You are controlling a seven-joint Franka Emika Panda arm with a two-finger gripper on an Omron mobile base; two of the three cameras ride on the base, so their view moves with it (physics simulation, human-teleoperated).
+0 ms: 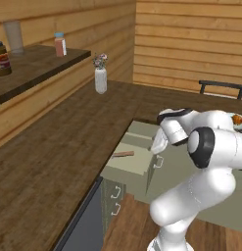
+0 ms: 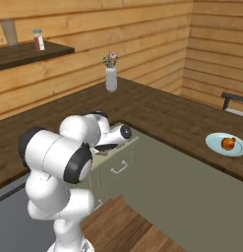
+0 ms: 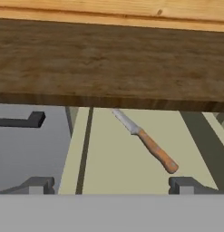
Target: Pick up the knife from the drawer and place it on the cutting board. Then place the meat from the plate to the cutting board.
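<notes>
risks first: the knife (image 3: 144,142) lies flat on the drawer (image 3: 113,158) floor, slim and low, so a descent that stops short would likely close on air, and one that goes too deep could jam the fingertips (image 3: 183,185) into the floor. it also lies diagonal in the hand view, so unless the wrist turns to square the jaws across the handle, i'd expect the grip to skid it sideways. the blade tip sits right at the counter (image 3: 109,63) edge, looks partly tucked under it; lifting straight up without drawing it out of there first could catch the blade on the overhang.

claw (image 3: 111,186) is wide open, nothing between the tips, hovering above the open drawer.

knife vs claw: in the hand view the wooden handle points toward the right fingertip and ends just beside it, blade running away to the upper left toward the counter. so it's off to the right side of the jaw gap, not centred.

in the left base view the knife handle (image 1: 123,154) rests in the drawer just left of the hand. the meat (image 2: 227,143) is on the plate (image 2: 214,143), well apart to the right.
</notes>
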